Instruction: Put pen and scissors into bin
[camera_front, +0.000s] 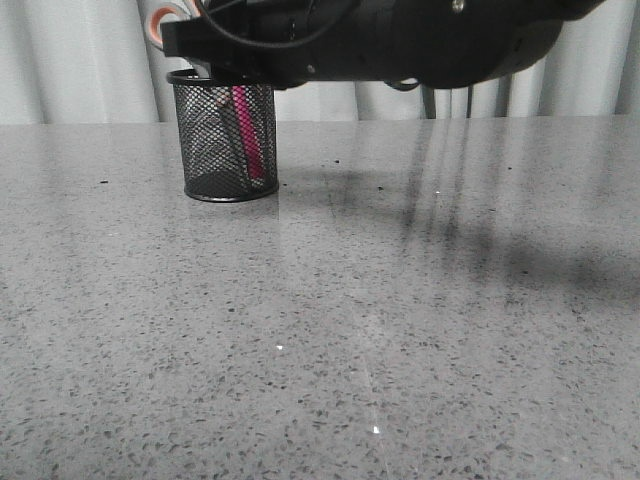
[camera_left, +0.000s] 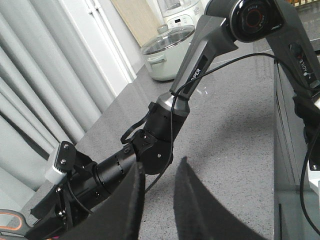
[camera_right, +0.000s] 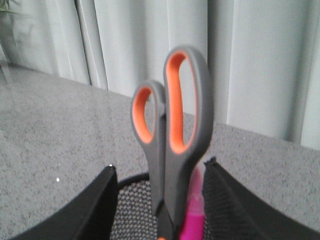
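Front view: black wire-mesh bin stands upright on the grey speckled tabletop, left of centre. Pink pen is inside it, leaning, visible through the mesh. A dark robot arm crosses the top of the picture right above the bin rim. A bit of orange-lined handle peeks out above the arm at upper left; blades inside the mesh are hard to make out.

Left wrist view: left tool has its two dark fingers apart with nothing between them, so open and empty. It looks across at the other arm reaching over the tabletop. An orange handle edge shows at the lower left corner of the picture. The left tool looks well apart from the bin.

Right wrist view: scissors stand upright, handles up, blades down into the bin, long axis roughly vertical. Pen's pink body sits just beside them inside the rim. Right tool straddles the scissors, fingers spread on either side with visible gaps, so it looks open and not gripping.

Judgement: both items seem to be in the bin; the right arm is nearer, and backing straight away from the scissors, level with the table, would clear the handles.
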